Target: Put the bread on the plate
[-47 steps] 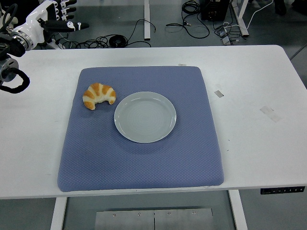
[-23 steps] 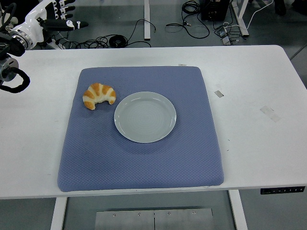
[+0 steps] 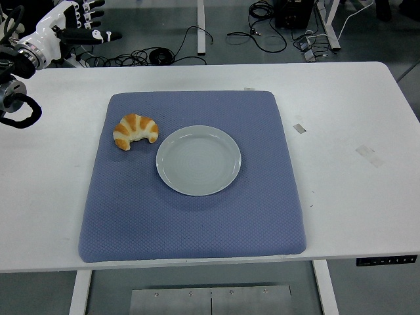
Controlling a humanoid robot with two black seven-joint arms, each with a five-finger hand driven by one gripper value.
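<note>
A croissant (image 3: 135, 131) lies on a blue mat (image 3: 197, 216) on the white table (image 3: 354, 197), just left of a pale round plate (image 3: 198, 159) and apart from its rim, nothing on the plate. The left hand (image 3: 79, 20) sits at the far left corner beyond the table's far edge, well apart from the croissant; its fingers look extended and hold nothing, though the view there is partly cut off.

The left arm (image 3: 16, 62) is white and black with rounded joints and a looped black cable near the wrist. A white shell covers the forearm, and the left hand (image 3: 82, 20) has white-and-black segmented fingers (image 3: 98, 33) with black tips.
</note>
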